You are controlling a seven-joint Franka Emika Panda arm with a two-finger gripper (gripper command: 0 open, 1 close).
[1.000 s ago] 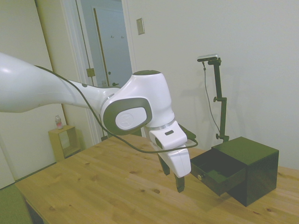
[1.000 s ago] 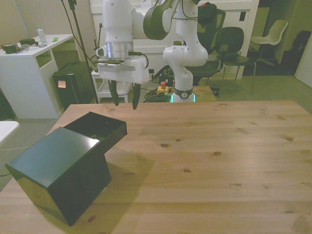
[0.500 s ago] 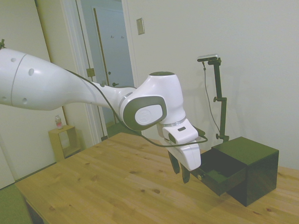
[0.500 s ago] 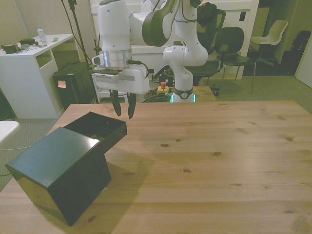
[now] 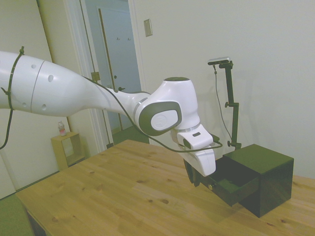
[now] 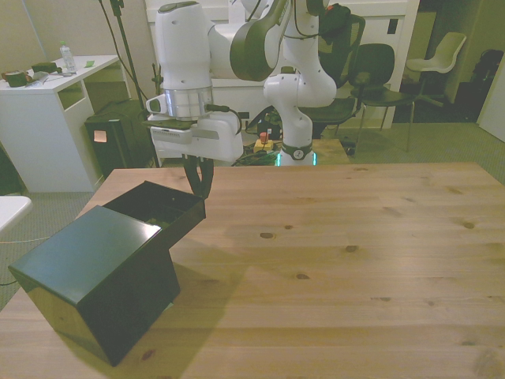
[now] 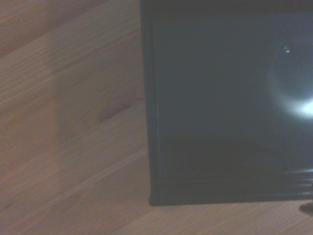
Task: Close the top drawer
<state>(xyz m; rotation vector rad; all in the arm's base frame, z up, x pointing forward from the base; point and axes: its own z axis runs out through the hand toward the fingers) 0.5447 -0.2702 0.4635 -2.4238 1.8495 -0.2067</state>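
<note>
No legible text, label, brand, number or sign appears on any surface in the side, front or wrist views.

Gripper at the front of the open top drawer

The black cabinet (image 6: pixel 95 276) sits on the wooden table (image 6: pixel 355 260) toward the front view's left, with its top drawer (image 6: pixel 162 209) pulled out toward the table's far edge. The white arm (image 6: pixel 185 71) comes down over that end, and the gripper (image 6: pixel 198 178) hangs just at the drawer's front far corner, its dark fingers (image 6: pixel 192 175) close together and pointing down. Whether they touch the drawer cannot be told. Light glints off the cabinet's top near the drawer. Behind the table stand a white desk (image 6: pixel 47 118) on the front view's left and dark chairs (image 6: pixel 371 75) on the right.
</note>
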